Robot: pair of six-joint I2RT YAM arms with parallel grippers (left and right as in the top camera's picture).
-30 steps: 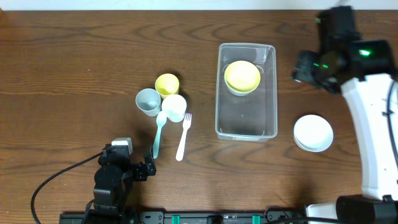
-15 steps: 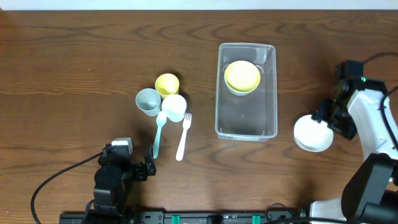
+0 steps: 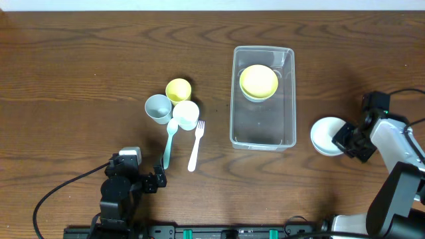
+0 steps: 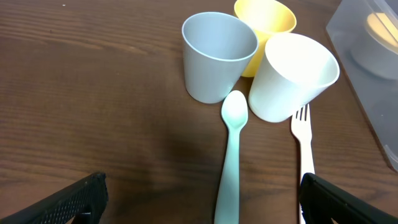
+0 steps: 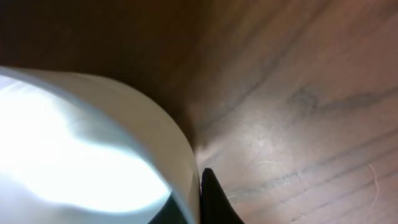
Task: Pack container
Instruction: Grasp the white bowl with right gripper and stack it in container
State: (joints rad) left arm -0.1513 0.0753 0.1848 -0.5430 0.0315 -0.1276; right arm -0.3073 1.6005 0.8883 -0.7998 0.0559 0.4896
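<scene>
Down comes the right arm [image 3: 390,136]: 1 second ago it was up by the far right corner of the clear rectangular plastic container with rounded corners [image 3: 262,126], and now the right jaws sit on the rim of the round white bowl [image 3: 324,136]. That bowl has slid a touch closer to the container and lies just right of its near end, not touching it. Up close, the bowl's white wall fills the left of the right wrist view with 1 dark fingertip [image 5: 211,199] just outside it; the other is hidden, but the jaws have clamped.

The container stands on the brown wooden bench [image 3: 80,66], with a round yellow bowl [image 3: 258,81] in its far end. Left of the container cluster 3 plastic cups, yellow [image 3: 178,88], grey-blue [image 3: 157,108] and white [image 3: 186,114], with a pale mint spoon [image 3: 169,143] and a white fork [image 3: 196,145] beside them. The left jaws, further left and nearer than the container, gape wide, holding nothing.
</scene>
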